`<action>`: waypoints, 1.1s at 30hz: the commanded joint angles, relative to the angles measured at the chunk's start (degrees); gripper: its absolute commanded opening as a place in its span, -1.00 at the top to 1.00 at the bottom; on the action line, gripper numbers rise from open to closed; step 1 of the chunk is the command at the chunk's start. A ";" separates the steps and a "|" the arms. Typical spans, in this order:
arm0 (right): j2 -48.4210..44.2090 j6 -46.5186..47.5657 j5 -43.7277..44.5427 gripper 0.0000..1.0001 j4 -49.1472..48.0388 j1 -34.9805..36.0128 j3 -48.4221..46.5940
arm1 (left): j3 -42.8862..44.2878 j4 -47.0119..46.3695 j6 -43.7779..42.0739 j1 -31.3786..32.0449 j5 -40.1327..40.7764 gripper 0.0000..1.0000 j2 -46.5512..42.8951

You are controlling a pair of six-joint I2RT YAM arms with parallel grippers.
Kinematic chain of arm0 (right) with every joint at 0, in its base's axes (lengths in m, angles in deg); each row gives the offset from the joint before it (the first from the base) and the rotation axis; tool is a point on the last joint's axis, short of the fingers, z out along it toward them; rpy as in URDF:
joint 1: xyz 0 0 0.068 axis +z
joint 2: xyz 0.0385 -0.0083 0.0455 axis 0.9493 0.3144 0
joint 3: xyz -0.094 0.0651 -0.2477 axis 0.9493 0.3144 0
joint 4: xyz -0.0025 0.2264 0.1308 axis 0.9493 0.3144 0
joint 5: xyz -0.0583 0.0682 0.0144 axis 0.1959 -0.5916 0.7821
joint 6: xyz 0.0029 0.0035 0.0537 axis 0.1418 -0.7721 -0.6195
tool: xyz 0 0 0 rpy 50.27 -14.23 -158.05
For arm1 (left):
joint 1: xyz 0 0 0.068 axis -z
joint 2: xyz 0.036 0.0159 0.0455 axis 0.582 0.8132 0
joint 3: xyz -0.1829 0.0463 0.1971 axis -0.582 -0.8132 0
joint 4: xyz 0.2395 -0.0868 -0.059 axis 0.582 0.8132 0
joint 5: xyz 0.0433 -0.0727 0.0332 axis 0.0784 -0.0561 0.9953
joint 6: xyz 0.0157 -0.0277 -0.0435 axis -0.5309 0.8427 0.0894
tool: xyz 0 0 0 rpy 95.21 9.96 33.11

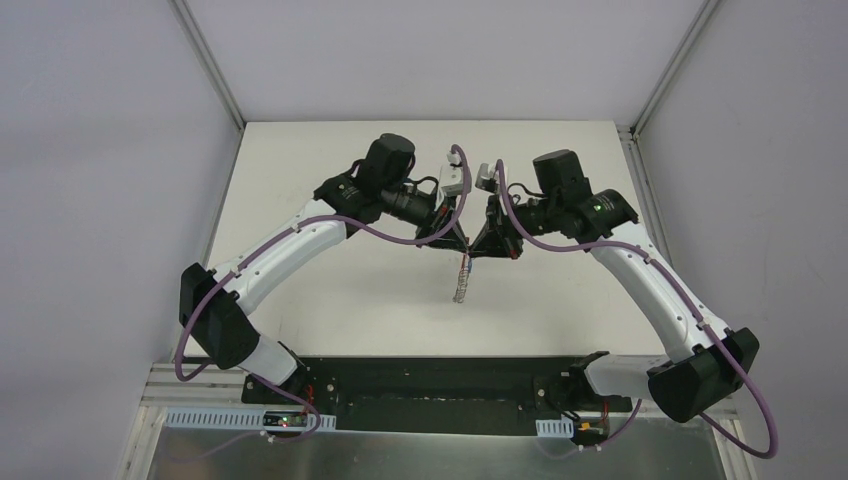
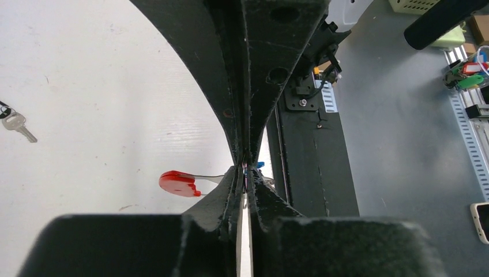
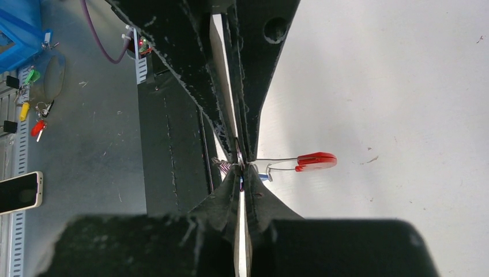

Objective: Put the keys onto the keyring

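Observation:
Both grippers meet tip to tip above the middle of the table. The keyring's red band [image 2: 179,183] [image 3: 316,161] sticks out sideways on a thin wire that runs in between the tips. Its silvery chain [image 1: 461,283] hangs down below them. My left gripper [image 2: 245,173] [image 1: 452,240] is shut at the wire end, and my right gripper [image 3: 241,170] [image 1: 478,243] is shut there too. The blue key [image 3: 264,177] [image 2: 259,164] peeks out right beside the tips. What exactly lies between the pads is hidden. The silver key [image 2: 17,124] lies flat on the white table.
A black mounting plate [image 1: 440,385] runs along the table's near edge between the arm bases. Off the table lie a phone [image 3: 20,192], a blue bin [image 3: 17,26] and several coloured tags [image 3: 32,109]. White walls enclose the table [image 1: 330,300].

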 commanded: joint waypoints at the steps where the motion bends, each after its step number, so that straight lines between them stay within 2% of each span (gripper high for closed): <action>1: -0.76 -0.08 -0.96 1.00 -2.26 0.30 -0.21 | 2.40 -1.88 0.63 0.48 -0.95 0.96 0.18; 5: -1.73 -0.16 -0.53 0.99 -2.59 0.01 0.74 | 2.19 -2.19 1.72 0.05 -1.56 1.00 -0.22; 9: -4.42 -0.83 -1.85 0.59 -4.02 -1.70 2.61 | -0.04 -6.31 5.79 -1.09 -3.94 1.00 -1.78; 11: -5.97 -1.29 -3.11 0.46 -4.71 -3.14 3.44 | -1.19 -8.94 8.59 -1.54 -5.10 1.00 -2.45; 17: -8.84 -2.03 -5.31 0.28 -6.98 -5.67 5.52 | -4.62 -17.40 16.40 -1.71 -7.44 1.00 -3.68; 23: -8.54 -2.03 -7.48 0.30 -6.94 -6.09 5.13 | -5.77 -19.79 18.76 -1.71 -7.37 1.00 -3.89; 33: -7.40 -1.86 -8.53 0.60 -7.01 -6.10 6.01 | -5.78 -22.04 19.92 -1.71 -7.48 1.00 -3.69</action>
